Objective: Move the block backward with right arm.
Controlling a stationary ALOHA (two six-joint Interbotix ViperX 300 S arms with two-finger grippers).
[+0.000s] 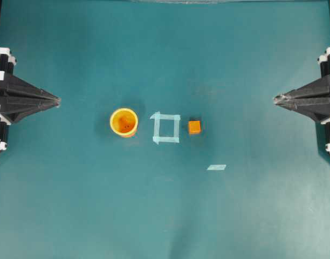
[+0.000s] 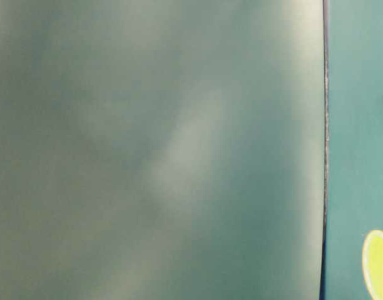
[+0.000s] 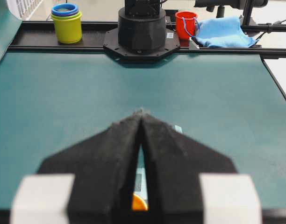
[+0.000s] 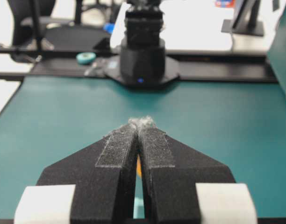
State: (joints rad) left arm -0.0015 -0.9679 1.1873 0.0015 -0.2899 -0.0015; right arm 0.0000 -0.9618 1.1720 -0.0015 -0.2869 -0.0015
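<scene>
Two black jointed arms sat parked at opposite edges of the teal mat, neither near the work. One small solid orange cube, the block [image 1: 194, 127], lay just beside the pale tape square outline [image 1: 166, 128], on the side facing the right arm and not touching the tape. One round yellow-orange cup [image 1: 124, 122] stood on the far side of that outline, near it but apart. One loose strip of pale tape [image 1: 217, 167] lay off toward the near edge, well apart from the outline.

Right gripper [image 1: 276, 99] pointed straight across the mat toward the tape outline, its pads pressed together to a point, holding nothing. Left gripper [image 1: 57, 101] mirrored it, likewise pinched closed and empty. The block lay between the right gripper and the outline, well apart from the gripper and slightly nearer the front edge than its tip line. Right arm was judged the nearer of the two, since cup and outline stood between the block and the left gripper.

Cube showed no long axis; its faces ran roughly square to the outline. Table-level view was blurred and showed only the cup's rim.
</scene>
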